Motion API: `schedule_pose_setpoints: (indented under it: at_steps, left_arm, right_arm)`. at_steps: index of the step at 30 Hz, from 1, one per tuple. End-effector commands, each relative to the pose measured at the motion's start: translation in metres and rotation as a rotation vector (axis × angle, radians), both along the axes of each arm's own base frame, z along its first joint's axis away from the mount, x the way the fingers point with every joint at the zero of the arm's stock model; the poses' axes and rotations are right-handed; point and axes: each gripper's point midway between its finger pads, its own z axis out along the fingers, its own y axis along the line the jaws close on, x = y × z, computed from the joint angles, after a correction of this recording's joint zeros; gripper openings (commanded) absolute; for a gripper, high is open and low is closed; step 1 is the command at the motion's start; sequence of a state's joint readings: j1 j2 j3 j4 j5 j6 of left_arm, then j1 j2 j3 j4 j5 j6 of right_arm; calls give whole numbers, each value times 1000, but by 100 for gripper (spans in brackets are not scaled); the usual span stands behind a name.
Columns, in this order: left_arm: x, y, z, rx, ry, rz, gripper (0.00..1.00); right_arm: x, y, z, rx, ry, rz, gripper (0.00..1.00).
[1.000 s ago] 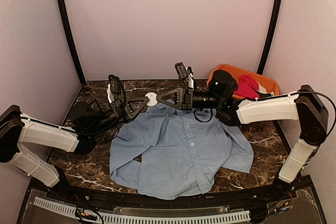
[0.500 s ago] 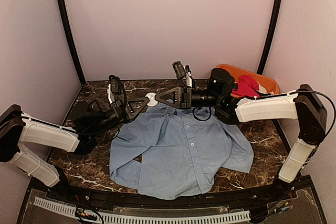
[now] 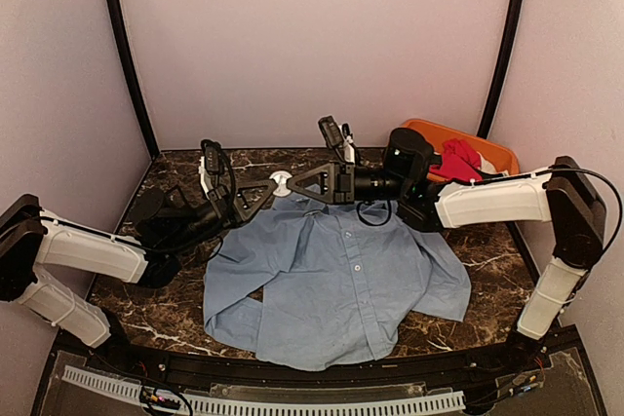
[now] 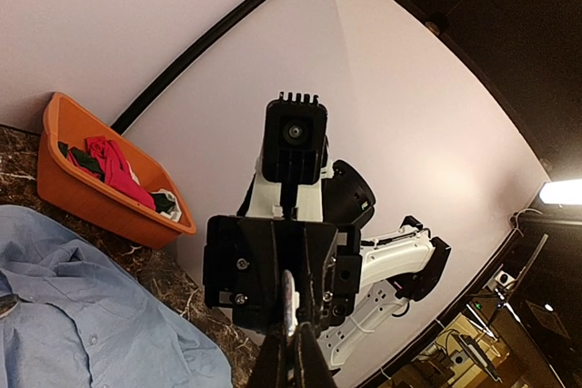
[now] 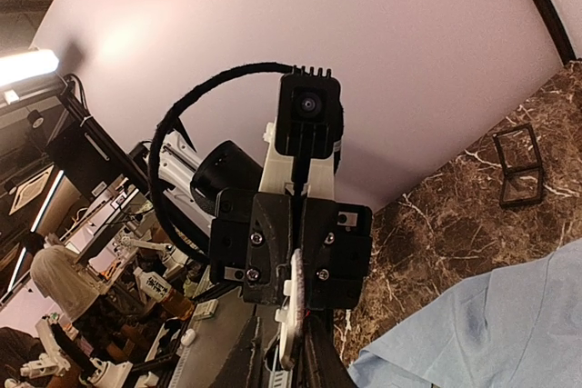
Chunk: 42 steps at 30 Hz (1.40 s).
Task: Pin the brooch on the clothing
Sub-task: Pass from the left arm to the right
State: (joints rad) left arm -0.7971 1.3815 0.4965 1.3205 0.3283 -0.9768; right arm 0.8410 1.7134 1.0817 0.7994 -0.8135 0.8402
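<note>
Orange bin (image 3: 499, 155) at far right corner of marble table (image 3: 156, 314). Inside: red cloth (image 3: 458, 159), dark green scrap (image 4: 75, 155), white scrap (image 4: 169, 203). Small black two-cell frame (image 5: 518, 166) lies flat on the marble. Pale plain walls (image 3: 312, 36).

A robotics lab — pale enclosure walls (image 3: 312, 36) on black frame poles (image 3: 122, 46) box in a marble-patterned table (image 3: 166, 319); beyond them show a ceiling strip light (image 5: 23, 65), cluttered benches (image 5: 136, 293) and a person (image 5: 56, 281).

Thin matt cloth shirt (image 3: 336, 284) on glossy marbled table (image 3: 156, 321).
</note>
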Motion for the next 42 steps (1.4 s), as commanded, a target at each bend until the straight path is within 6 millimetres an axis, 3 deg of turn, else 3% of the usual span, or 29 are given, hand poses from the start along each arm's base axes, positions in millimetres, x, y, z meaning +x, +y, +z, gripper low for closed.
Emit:
schedule_pose_setpoints:
  at_steps: [1, 5, 10, 13, 17, 20, 26, 35, 42]
  left_arm:
    - [-14, 12, 33, -103, -120, 6, 1]
    - [-15, 10, 32, -99, -117, -3, 1]
    - [-16, 9, 28, -103, -98, -23, 3]
    - [-19, 7, 26, -87, -90, -40, 23]
    - [-26, 0, 28, 3, -115, -75, 31]
    - [-32, -6, 26, 82, -140, -114, 28]
    - [-35, -12, 29, 45, -126, -169, 13]
    - [-31, -26, 18, 4, -39, -250, 8]
    - [-32, -17, 22, -32, -60, -231, 9]
  right_arm:
    - [-6, 6, -3, -1, 4, 28, 13]
    - [-6, 5, -1, 2, 1, 30, 1]
    - [-5, 4, 2, -8, -6, 20, 0]
    - [-4, 4, -2, -62, -9, 7, 0]
    - [-4, -1, -3, -132, -37, -17, 0]
    - [-8, -5, 1, -143, -51, -19, 0]
    - [-10, -8, 5, -138, -58, -19, 0]
    - [-11, -8, 0, -151, -55, -24, 0]
    - [-12, -10, 0, -139, -55, -20, 0]
